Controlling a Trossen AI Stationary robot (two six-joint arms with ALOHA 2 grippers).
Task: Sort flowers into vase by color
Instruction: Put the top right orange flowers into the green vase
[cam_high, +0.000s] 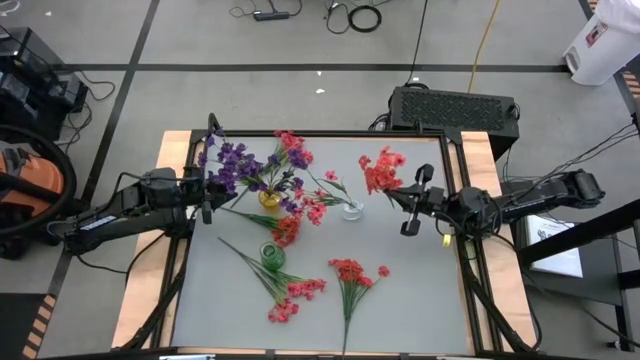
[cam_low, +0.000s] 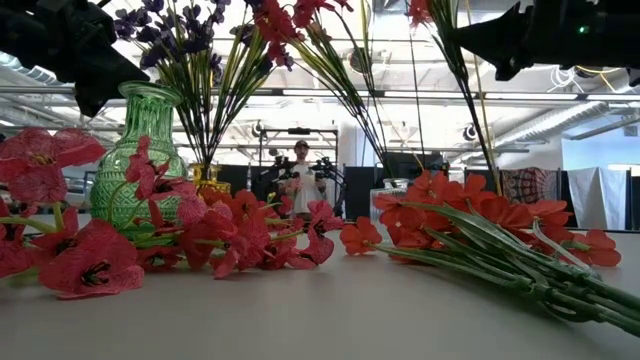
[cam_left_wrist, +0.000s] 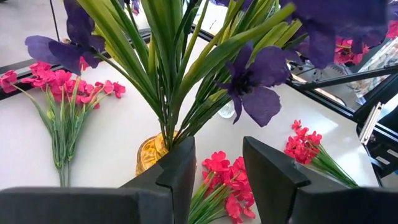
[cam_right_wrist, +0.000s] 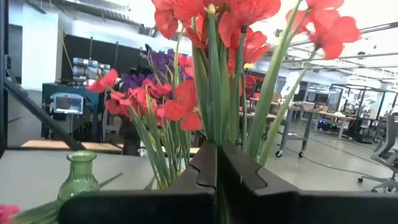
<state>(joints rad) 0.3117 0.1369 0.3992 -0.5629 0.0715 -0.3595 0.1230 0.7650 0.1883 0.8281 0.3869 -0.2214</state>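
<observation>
From the left, the left gripper (cam_high: 208, 187) hovers with fingers spread beside purple flowers (cam_high: 232, 163) standing in the yellow vase (cam_high: 269, 198), apparently just placed. At center, red sprigs (cam_high: 349, 272) lie loose on the table (cam_high: 420, 290) near a green vase (cam_high: 272, 256). At right, the right gripper (cam_high: 412, 203) pinches a red bunch (cam_high: 380, 170), likely carrying it to the clear vase (cam_high: 352, 209).

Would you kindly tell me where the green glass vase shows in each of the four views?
High view: green vase, lower middle of the table, seen from above.
Low view: at the left, behind pink-red blossoms.
Left wrist view: not in it.
Right wrist view: in view, beside the red flowers.
Shared landmark: the purple flowers.
</observation>
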